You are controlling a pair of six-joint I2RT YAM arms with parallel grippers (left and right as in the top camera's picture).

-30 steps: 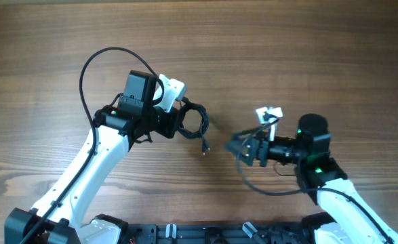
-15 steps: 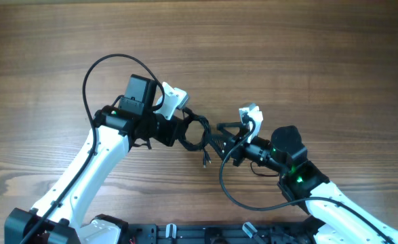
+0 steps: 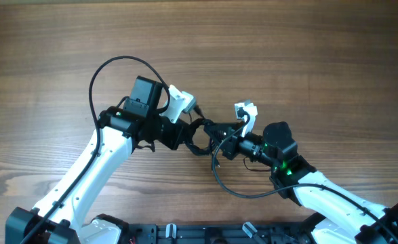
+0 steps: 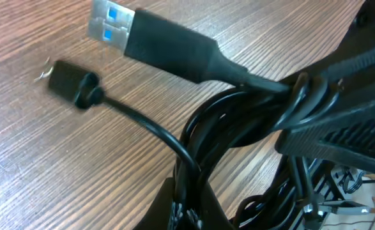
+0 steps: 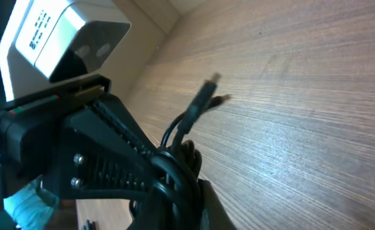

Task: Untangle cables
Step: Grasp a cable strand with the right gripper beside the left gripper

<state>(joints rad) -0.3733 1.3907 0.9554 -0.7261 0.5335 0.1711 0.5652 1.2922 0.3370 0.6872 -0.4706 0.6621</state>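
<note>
The cables (image 3: 200, 137) were bunched at mid-table (image 3: 307, 54), between the two arms. The left gripper (image 3: 185, 133) and right gripper (image 3: 217, 140) were each clamped on the bundle

1. The table (image 3: 321, 47) shows bare wood along its far side and at both ends (room for either arm).
2. At the middle, the left gripper (image 3: 188, 133) and right gripper (image 3: 217, 142) meet on the cables (image 4: 232, 121), closing the gap between them.
3. The left arm's wire (image 3: 97, 74) arches outward, and the right arm's wire (image 3: 229, 190) sags toward the near edge.
</note>
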